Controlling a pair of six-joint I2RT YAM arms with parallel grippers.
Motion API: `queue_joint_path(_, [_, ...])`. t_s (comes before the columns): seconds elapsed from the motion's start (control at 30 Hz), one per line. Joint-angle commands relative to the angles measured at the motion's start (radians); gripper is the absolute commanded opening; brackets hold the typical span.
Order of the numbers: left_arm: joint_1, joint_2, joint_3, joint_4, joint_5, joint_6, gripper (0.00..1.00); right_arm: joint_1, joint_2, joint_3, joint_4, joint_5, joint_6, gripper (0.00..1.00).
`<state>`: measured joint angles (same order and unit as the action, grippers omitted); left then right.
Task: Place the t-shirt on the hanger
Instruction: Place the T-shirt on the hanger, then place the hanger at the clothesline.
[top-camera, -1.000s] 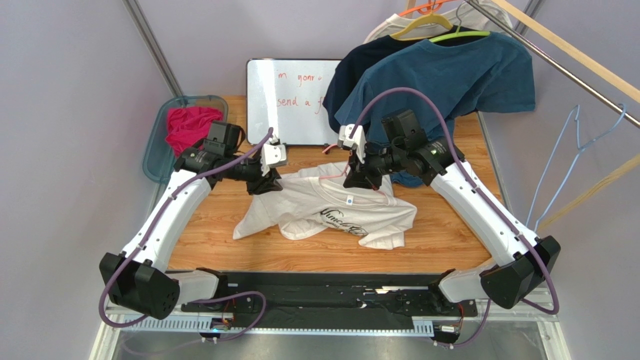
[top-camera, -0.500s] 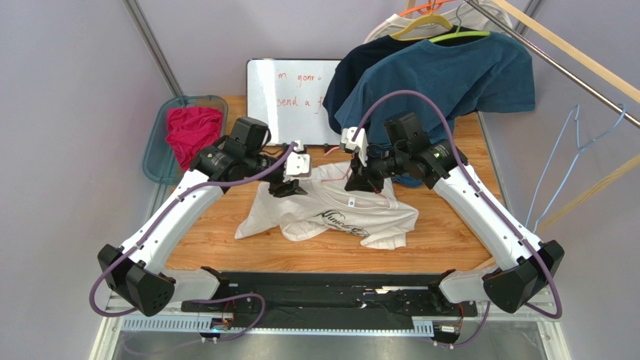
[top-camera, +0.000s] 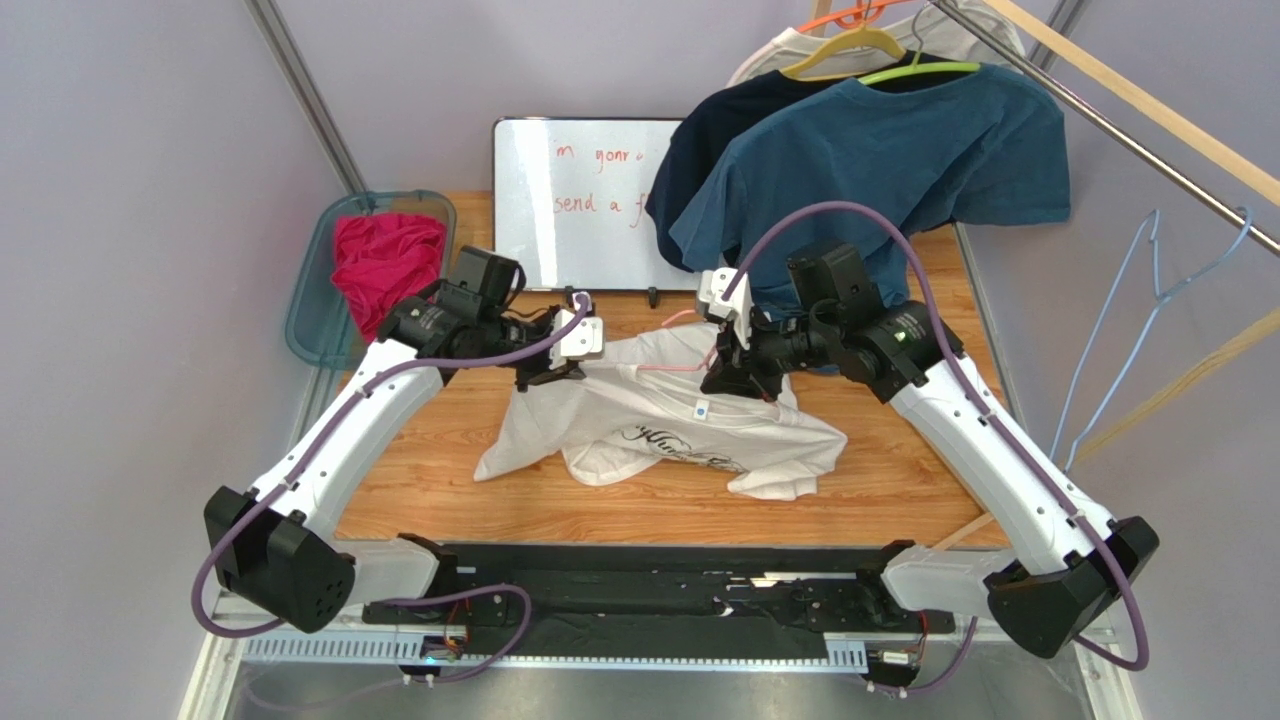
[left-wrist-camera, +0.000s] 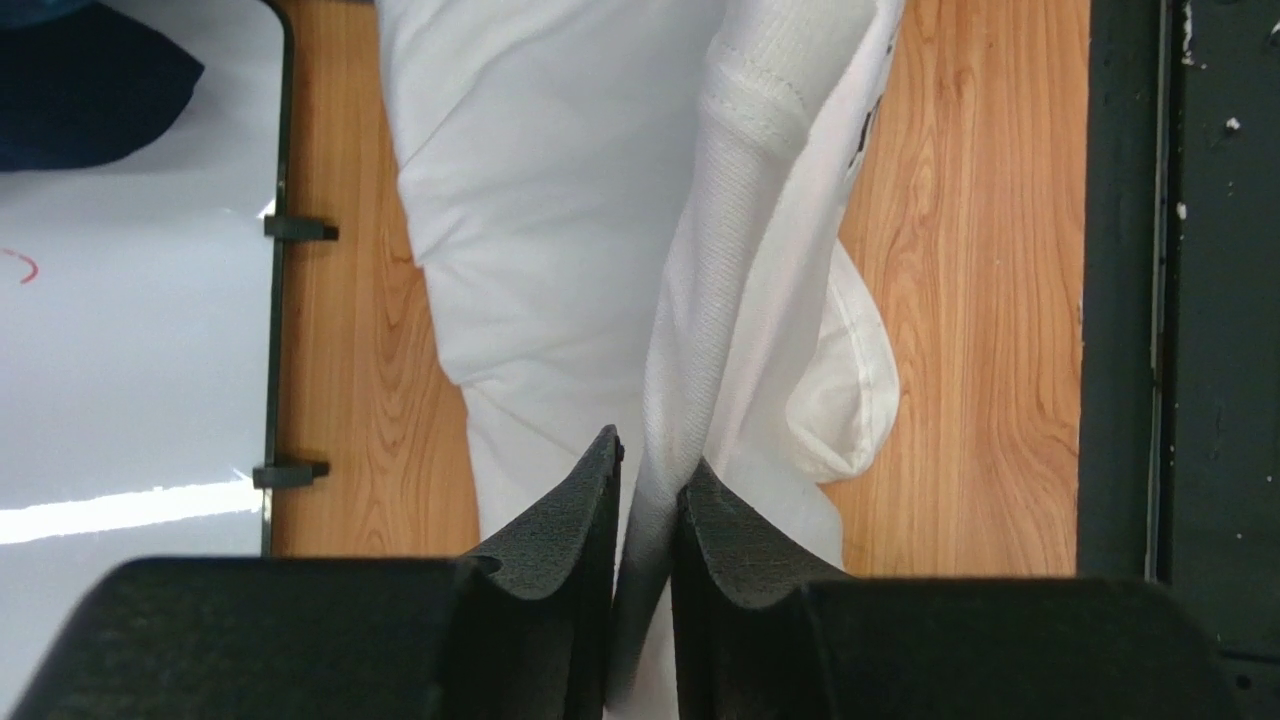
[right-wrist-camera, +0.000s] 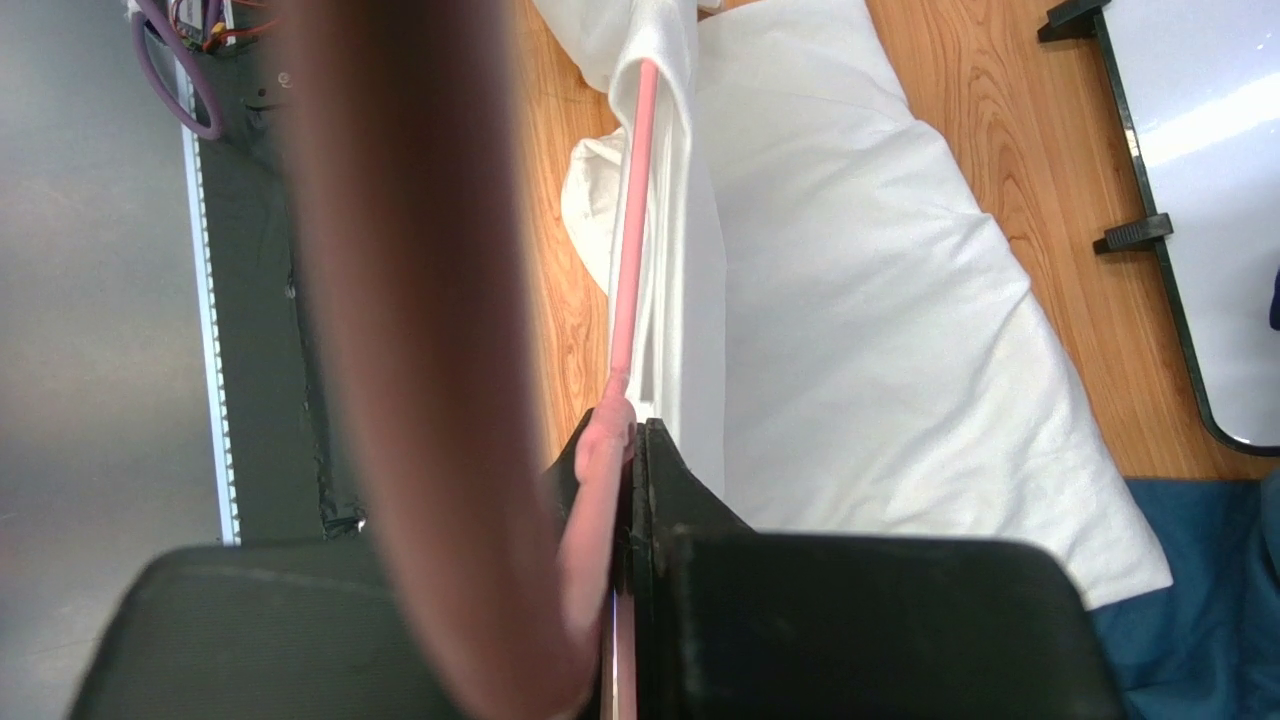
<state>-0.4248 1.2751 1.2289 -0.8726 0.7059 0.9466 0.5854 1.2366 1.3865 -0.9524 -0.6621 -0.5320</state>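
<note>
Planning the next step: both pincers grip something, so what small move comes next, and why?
Probably the right pincer slides the hanger slightly deeper into the t-shirt while the left pincer holds its pinched edge taut; the pink wire lies against a fabric fold.

Robotics lab test cell. Plain grey partition walls (top-camera: 135, 180), slanted metal frame post (top-camera: 308, 98); white robot arms (top-camera: 353, 435) bolted to black base rail (top-camera: 661, 578) at light wooden worktop (top-camera: 406, 495) edge; exposed purple cables (top-camera: 819, 206); white marker board (top-camera: 579, 203) with red handwriting.
</note>
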Motion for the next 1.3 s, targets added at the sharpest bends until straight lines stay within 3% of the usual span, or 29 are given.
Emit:
queue_joint_path(0.0, [0.064,-0.030,0.027,-0.057,0.017,0.093,0.22,-0.007,-0.049,-0.021,0.010,0.007,-0.016,0.00])
queue_joint_path(0.17, [0.118,-0.002,0.063,-0.107,0.030,0.121,0.27,-0.012,-0.072,-0.041,0.009,0.015,-0.006,0.00])
queue_joint_path(0.23, [0.118,-0.003,0.079,-0.144,0.084,0.148,0.45,-0.012,-0.071,-0.037,0.015,0.015,0.012,0.00])
queue_joint_path(0.33, [0.115,-0.025,0.110,-0.148,0.167,0.103,0.60,-0.012,-0.062,-0.006,0.038,0.031,0.073,0.00])
queue_joint_path(0.4, [0.101,-0.033,0.148,-0.112,0.187,0.011,0.66,-0.013,-0.054,0.037,0.050,0.091,0.119,0.00])
queue_joint_path(0.57, [0.075,-0.092,0.185,-0.014,0.184,-0.132,0.68,-0.076,-0.110,0.091,0.003,0.252,0.315,0.00])
queue_joint_path(0.7, [0.073,-0.129,0.170,0.037,0.188,-0.228,0.68,-0.101,-0.213,0.089,-0.124,0.346,0.362,0.00])
queue_joint_path(0.87, [0.064,-0.167,0.132,0.093,0.210,-0.284,0.68,-0.107,-0.340,0.071,-0.223,0.550,0.470,0.00])
queue_joint_path(0.97, [0.058,-0.190,0.113,0.115,0.210,-0.311,0.69,-0.121,-0.394,0.068,-0.241,0.662,0.619,0.00])
queue_joint_path(1.1, [0.055,-0.227,0.093,0.124,0.216,-0.330,0.69,-0.296,-0.434,0.072,-0.284,0.713,0.759,0.00])
queue_joint_path(1.27, [0.049,-0.263,0.063,0.129,0.219,-0.335,0.69,-0.462,-0.460,0.132,-0.356,0.726,0.814,0.00])
